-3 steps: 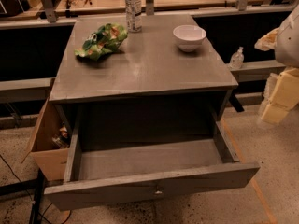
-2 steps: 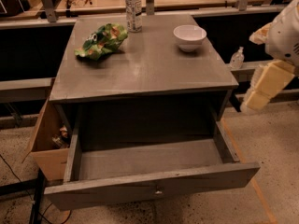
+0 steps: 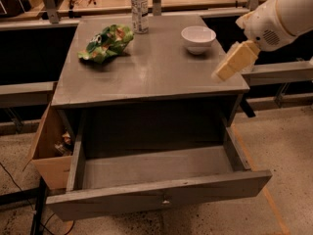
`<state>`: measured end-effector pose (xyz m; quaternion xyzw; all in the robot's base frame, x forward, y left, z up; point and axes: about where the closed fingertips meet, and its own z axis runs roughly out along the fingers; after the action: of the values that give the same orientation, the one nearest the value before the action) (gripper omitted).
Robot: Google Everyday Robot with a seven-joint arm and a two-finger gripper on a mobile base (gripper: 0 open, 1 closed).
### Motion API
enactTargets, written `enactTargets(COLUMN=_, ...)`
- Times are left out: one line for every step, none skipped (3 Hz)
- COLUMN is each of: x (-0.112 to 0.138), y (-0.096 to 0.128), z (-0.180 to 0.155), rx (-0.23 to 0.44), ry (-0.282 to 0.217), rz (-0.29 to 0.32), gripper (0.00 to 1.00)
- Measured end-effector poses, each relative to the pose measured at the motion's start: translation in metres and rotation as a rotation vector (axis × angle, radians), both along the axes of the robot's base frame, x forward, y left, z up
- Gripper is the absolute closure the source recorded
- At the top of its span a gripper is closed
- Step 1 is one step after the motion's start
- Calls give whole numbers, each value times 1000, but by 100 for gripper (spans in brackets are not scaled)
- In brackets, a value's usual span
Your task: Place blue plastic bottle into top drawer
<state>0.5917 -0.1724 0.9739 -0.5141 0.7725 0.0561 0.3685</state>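
Note:
The blue plastic bottle [image 3: 139, 8], clear with a white cap and a pale label, stands upright at the back of the grey cabinet top [image 3: 161, 70], left of centre. The top drawer [image 3: 161, 199] is pulled wide open below, with nothing in it and a small metal knob at its front centre. My gripper [image 3: 224, 70], cream-coloured on a white arm, hangs over the cabinet's right edge, just right of the bowl. It is far from the bottle and holds nothing that I can see.
A white bowl [image 3: 198, 37] sits at the back right of the top. A green snack bag [image 3: 105, 43] lies at the back left. A brown cardboard box [image 3: 49, 153] stands against the cabinet's left side. Wooden workbenches run behind.
The arm has swung in from the right edge of view, leftward and toward the back, so the gripper is now over the cabinet's right edge. The bottle, bowl and drawer have not moved.

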Motion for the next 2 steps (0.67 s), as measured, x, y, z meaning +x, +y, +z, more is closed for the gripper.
enactTargets(x=53, y=32, z=-2, rx=176, ry=-14, rz=-29, gripper=0)
enactTargets(x=100, y=59, z=-12, rx=308, ry=-13, rz=-93, gripper=0)
